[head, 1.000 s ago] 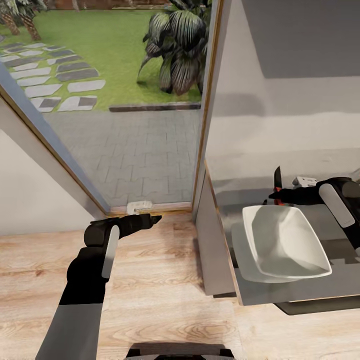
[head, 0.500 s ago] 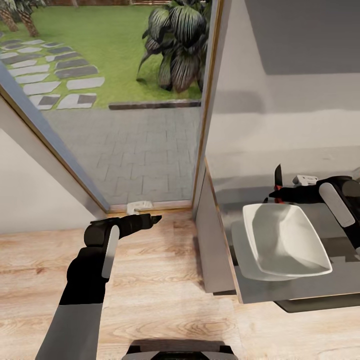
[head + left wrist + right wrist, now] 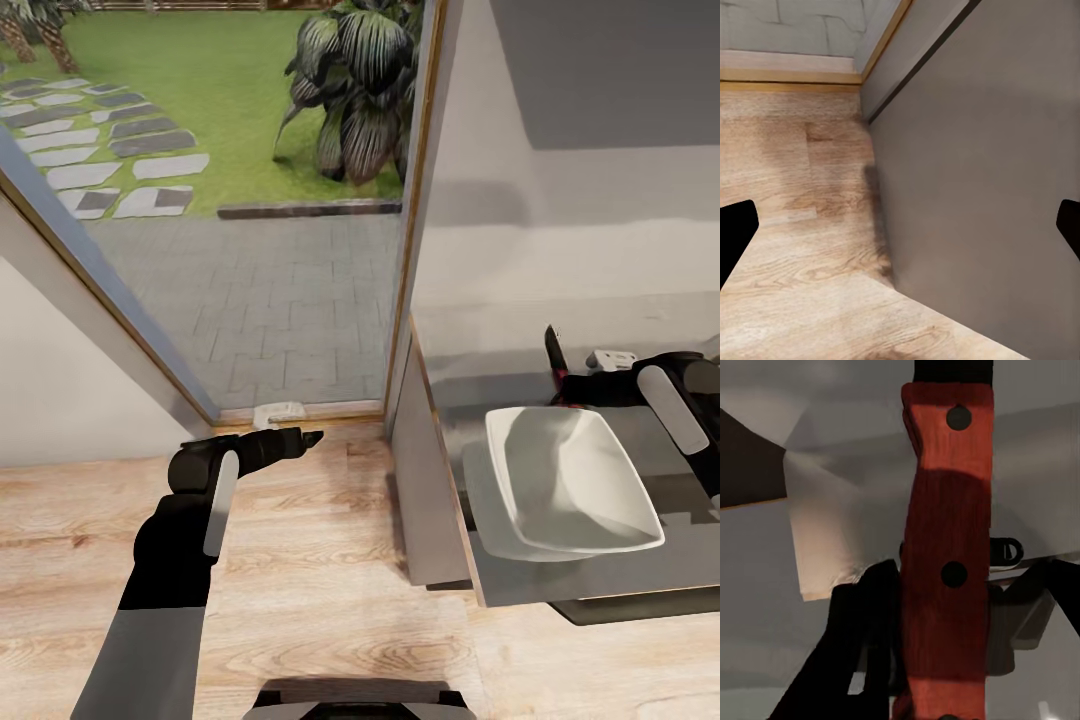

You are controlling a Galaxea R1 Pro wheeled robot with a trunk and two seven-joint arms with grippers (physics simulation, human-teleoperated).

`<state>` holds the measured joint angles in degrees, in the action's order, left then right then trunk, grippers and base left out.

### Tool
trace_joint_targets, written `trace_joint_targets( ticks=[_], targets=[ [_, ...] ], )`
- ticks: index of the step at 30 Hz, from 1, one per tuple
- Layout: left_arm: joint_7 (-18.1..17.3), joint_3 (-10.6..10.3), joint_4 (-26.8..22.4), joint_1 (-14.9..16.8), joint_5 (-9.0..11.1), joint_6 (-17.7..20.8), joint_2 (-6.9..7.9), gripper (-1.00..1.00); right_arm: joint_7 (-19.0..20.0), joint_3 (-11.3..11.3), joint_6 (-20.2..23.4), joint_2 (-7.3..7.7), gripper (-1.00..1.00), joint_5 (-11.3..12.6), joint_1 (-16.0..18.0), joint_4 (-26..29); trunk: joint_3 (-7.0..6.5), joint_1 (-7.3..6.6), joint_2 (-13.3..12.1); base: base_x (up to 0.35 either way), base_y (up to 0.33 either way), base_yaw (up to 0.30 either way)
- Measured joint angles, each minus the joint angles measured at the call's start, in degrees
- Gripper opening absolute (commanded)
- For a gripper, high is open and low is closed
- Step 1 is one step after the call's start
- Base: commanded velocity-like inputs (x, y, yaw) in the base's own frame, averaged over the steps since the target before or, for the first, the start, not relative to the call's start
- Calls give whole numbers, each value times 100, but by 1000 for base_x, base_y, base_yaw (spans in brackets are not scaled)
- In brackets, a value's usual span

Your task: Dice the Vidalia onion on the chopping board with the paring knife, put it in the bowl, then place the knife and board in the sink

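Two hands: both out ahead of the robot, one idle over the floor, one busy over the table.
Left hand [image 3: 300, 438]: hovering above the wooden floor [image 3: 300, 560] beside the cabinet end, fingers spread wide with nothing between them; its own camera shows a fingertip [image 3: 735, 236] at each edge of the picture and boards and the grey cabinet side between.
Table [image 3: 640, 575]: grey top, front edge just ahead on the right.
Bowl [image 3: 570, 480]: white, squarish, sitting near the front corner of the table, nothing visible inside it.
Right hand [image 3: 565, 385]: just behind the bowl's far rim, clamped on the knife handle.
Knife [image 3: 553, 350]: dark blade pointing up and tipped slightly away; the right wrist camera has the red riveted handle [image 3: 945, 547] running straight between the fingers.
Onion, board, sink: cannot tell where they are from here.
Step in hand: by my reading, carrying the knife on towards its next stop, with dicing or the drop in the sink to come.
Doing it well: keep the grip firm, blade clear of the bowl rim, swing the arm wide and level, and leave the left hand out of the path.
Far off: glass door, paving, lawn and a palm.
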<state>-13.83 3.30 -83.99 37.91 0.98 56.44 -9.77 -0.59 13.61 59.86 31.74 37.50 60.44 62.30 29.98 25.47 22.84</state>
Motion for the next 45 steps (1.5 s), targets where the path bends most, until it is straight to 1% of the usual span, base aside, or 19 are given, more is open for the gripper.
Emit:
trace_joint_targets(
  ticks=[14,22,24,25,26,45],
  targets=[
    [0,0,0,0,0,0,0,100,1,0,0,3,-100,0,2,-25,-15,5,0,0,0,0],
    [0,0,7,0,0,0,0,100,4,-1,-6,1,-100,10,3,-126,-81,26,1,0,0,0],
    [0,-1,9,1,0,0,-1,100,5,1,-6,1,-100,109,-1,-131,-98,27,-1,0,0,0],
    [0,-1,9,1,0,0,-1,100,3,2,-1,0,-100,197,-4,-133,-107,28,-2,0,0,0],
    [0,-1,10,1,0,0,-1,100,4,3,-1,0,-100,204,-4,-133,-116,28,-2,0,0,0],
    [-2,-1,10,1,0,0,-1,100,8,-5,-1,1,-100,196,-4,-133,-288,28,-2,0,-3,0]
  ],
)
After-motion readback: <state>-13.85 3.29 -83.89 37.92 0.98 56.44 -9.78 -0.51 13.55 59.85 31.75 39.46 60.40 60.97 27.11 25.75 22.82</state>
